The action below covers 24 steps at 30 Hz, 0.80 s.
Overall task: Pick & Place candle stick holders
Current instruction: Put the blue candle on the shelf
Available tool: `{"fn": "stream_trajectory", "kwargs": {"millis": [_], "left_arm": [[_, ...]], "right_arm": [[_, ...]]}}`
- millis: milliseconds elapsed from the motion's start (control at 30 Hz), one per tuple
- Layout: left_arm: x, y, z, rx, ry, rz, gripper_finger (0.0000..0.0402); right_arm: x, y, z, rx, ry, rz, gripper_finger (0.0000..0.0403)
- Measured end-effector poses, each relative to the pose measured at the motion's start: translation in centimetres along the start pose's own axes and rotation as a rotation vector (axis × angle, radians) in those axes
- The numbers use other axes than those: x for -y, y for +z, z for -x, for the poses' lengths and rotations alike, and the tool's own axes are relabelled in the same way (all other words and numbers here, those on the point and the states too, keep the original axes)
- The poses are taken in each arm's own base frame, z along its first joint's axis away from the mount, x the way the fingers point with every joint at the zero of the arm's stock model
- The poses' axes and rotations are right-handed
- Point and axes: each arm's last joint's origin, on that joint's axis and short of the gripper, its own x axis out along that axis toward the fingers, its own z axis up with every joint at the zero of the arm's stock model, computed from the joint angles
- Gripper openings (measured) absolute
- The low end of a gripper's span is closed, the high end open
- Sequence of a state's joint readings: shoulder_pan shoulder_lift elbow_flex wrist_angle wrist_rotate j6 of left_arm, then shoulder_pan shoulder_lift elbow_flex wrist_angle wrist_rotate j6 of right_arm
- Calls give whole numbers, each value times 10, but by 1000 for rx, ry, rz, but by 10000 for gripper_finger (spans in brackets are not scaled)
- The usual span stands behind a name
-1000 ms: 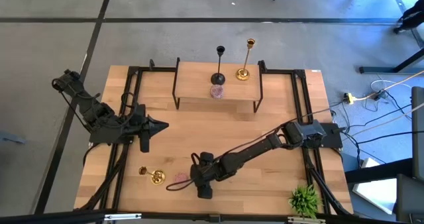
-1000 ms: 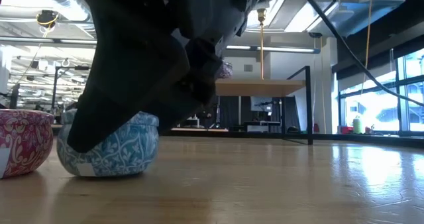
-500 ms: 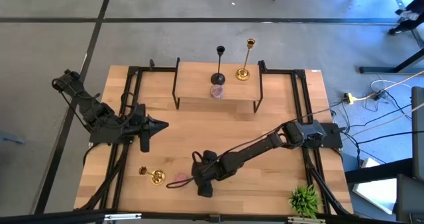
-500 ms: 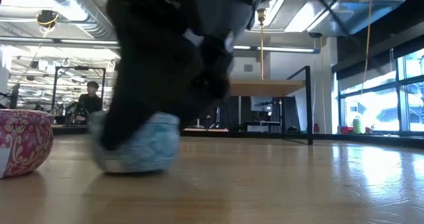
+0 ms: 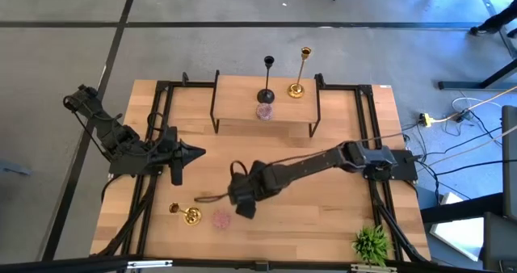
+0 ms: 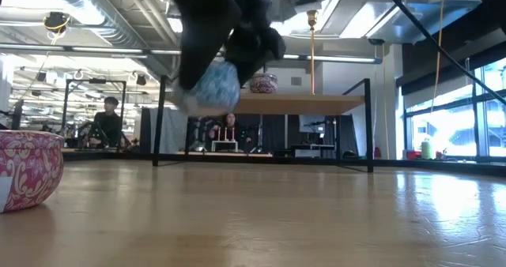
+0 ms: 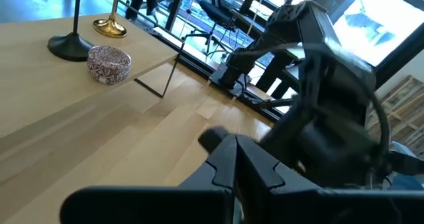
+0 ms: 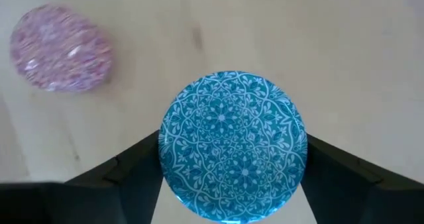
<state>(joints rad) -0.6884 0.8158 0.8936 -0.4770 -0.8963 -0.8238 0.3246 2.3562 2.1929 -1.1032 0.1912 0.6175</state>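
My right gripper (image 5: 242, 200) is shut on a light blue patterned squat holder (image 8: 232, 144), held above the table near its middle; the low view shows the holder (image 6: 207, 89) in the air. A pink squat holder (image 5: 221, 218) rests on the table close by, with a gold stick holder (image 5: 189, 216) to its left. On the raised shelf (image 5: 242, 126) stand a black stick (image 5: 266, 83), a gold stick (image 5: 299, 75) and a purple squat holder (image 5: 264, 111). My left gripper (image 5: 198, 153) waits shut over the table's left side. My right gripper pinches the blue holder's round side wall (image 8: 169, 154) between its two fingers (image 8: 132, 171), one on each opposite side. The fingers come from above, pointing steeply down. The holder is lifted clear of the table, its patterned top toward the wrist.
A small green spiky plant (image 5: 371, 242) sits at the near right corner. Black frame rails (image 5: 157, 119) run along the table's left and right sides. People sit in the room beyond the table (image 6: 107, 125).
My right gripper has risen and drawn a little toward the far edge, tipping more steeply down, with the blue holder between its fingers. The holder, which stood on the table beside the pink one, is now lifted clear. The pink holder has stayed put.
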Motion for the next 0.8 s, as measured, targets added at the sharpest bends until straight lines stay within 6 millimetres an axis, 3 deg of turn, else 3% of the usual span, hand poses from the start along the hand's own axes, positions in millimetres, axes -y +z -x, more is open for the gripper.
{"fn": "stream_trajectory", "kwargs": {"millis": [200,333,600,800], "left_arm": [[0,0,0,-2,-2,-7,2],[1,-1,2,-11,-16,-11,1],[4,-4,6,-17,-39,-19,2],[5,-4,8,-1,-32,-17,3]], "right_arm": [[31,20,34,-37,-79,-47,294],[48,23,50,-67,-57,-37,293],[51,18,94,-13,6,59,293],[54,3,114,-51,-87,97,293]]}}
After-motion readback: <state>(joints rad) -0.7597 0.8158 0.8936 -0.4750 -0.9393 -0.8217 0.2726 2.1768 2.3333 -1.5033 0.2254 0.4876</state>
